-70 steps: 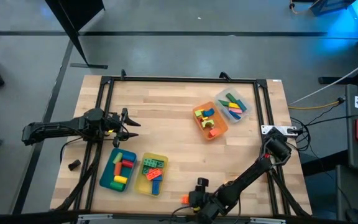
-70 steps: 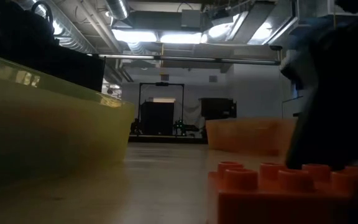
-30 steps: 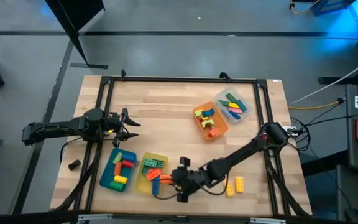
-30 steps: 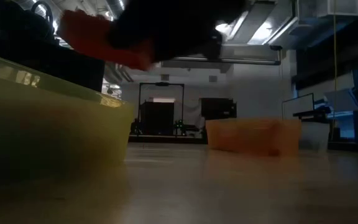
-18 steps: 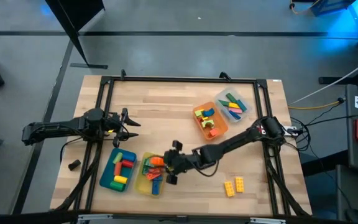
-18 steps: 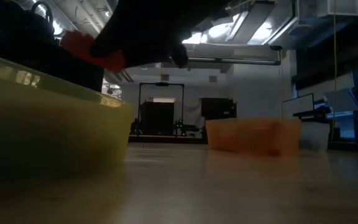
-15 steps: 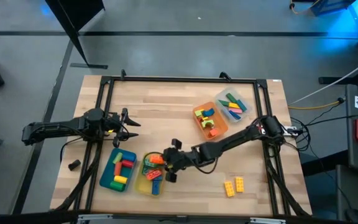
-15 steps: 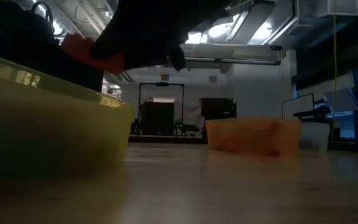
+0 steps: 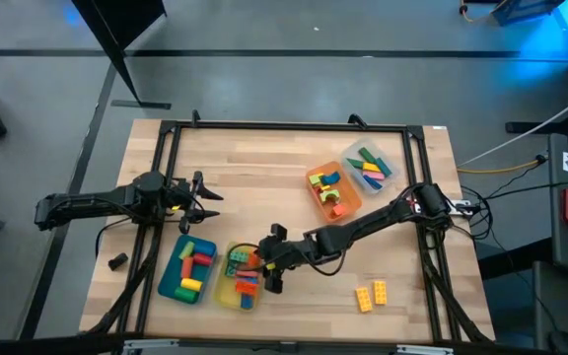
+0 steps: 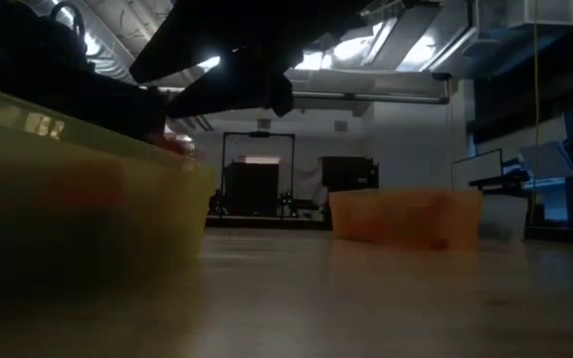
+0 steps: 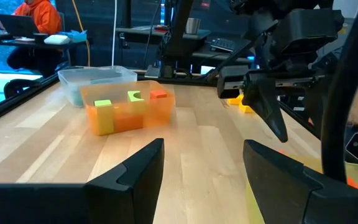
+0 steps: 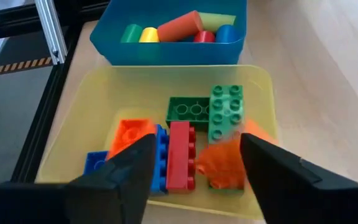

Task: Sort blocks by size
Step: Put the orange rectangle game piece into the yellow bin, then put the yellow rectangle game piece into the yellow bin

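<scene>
My right gripper [image 9: 264,268] hangs open over the yellow tray [image 9: 220,296], its fingers pointing slantwise down into it [image 12: 194,146]. An orange block [image 12: 225,165] lies loose and blurred in the tray below the fingers, beside a red block [image 12: 179,155], a green block [image 12: 225,112] and a blue block [image 12: 160,155]. Through the tray wall the orange block [image 10: 88,184] shows as a faint smear. My left gripper [image 9: 210,194] waits open at the table's left, level and holding nothing [image 11: 204,146].
A teal tray [image 9: 166,286] with round blocks stands left of the yellow one. An orange tray [image 9: 316,197] and a clear tray [image 9: 388,182] with blocks stand at the far right. Two yellow blocks [image 9: 371,294] lie on bare wood near the front right.
My right gripper has carried the orange block from near the table's front edge toward the far left, over the yellow tray. There it has opened and let go. The block has dropped among the other blocks in the tray.
</scene>
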Controlling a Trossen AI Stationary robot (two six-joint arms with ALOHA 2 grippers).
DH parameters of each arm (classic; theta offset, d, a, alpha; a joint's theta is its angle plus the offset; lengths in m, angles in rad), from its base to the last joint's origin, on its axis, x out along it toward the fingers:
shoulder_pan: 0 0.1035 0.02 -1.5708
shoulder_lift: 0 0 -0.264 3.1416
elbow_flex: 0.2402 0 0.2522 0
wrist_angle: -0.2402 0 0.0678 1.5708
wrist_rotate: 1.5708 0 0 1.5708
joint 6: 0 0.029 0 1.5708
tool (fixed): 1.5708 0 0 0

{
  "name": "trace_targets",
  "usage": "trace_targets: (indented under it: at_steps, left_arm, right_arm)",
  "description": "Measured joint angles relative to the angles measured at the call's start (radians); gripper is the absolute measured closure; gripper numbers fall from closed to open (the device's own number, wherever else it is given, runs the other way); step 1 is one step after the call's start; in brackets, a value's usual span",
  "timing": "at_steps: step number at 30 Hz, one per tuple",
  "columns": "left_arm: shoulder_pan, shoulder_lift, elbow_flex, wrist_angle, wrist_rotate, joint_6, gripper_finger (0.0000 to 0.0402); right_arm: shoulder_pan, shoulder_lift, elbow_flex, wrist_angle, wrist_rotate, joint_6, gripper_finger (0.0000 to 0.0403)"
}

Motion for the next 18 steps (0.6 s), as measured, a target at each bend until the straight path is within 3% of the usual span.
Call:
trace_targets:
  at_steps: [4, 9, 18]
  left_arm:
    - [0.0, 0.0, 0.0, 0.0, 0.0, 0.0, 0.0196]
    - [0.0, 0.0, 0.0, 0.0, 0.0, 0.0, 0.0196]
    - [0.0, 0.0, 0.0, 0.0, 0.0, 0.0, 0.0196]
  right_arm:
    - [0.0, 0.0, 0.0, -0.013, -0.031, 0.0, 0.0142]
    - [0.025, -0.047, 0.0, -0.165, -0.193, 0.007, 0.0135]
    - [0.152, -0.133, 0.0, -0.652, -0.42, 0.338, 0.0135]
